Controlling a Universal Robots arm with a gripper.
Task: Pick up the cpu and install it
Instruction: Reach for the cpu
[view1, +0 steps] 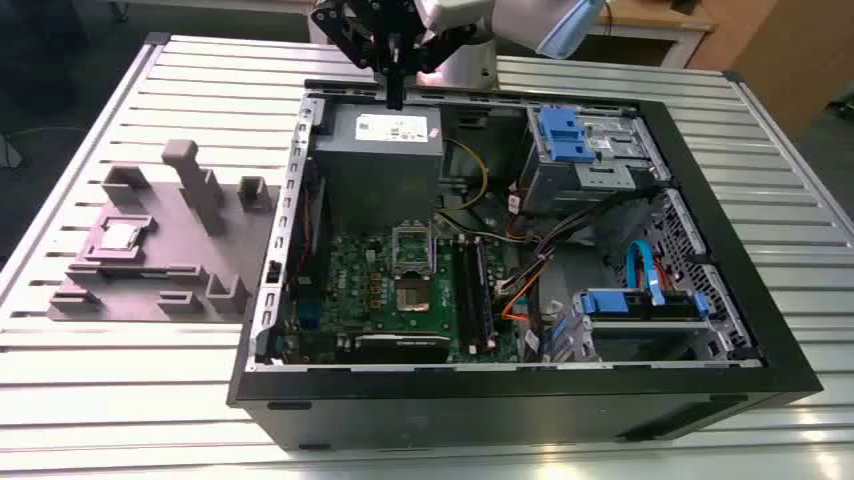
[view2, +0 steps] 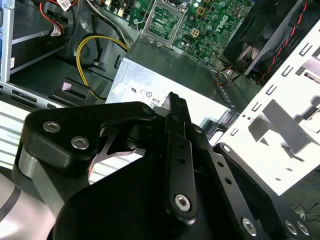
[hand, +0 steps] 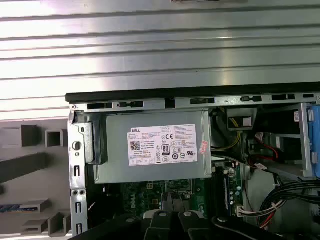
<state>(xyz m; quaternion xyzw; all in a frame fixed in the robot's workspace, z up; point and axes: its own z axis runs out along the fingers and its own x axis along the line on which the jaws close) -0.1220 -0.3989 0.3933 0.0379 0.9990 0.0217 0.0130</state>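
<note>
The cpu (view1: 120, 236) lies flat in the purple-grey tray (view1: 140, 288) on the bench (view1: 107, 400), at the exterior view's left of the computer case (view1: 534, 400). The gripper (view1: 395, 98) is well apart from it. It hangs closed and empty above the grey box (view1: 380, 160) in the case.

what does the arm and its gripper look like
The gripper is matt black, built from jointed link bars pinned with silver screws and tapering to slim, flat jaws. Behind it, the arm is a rounded silvery-white tube with a pale blue joint cap.
</note>
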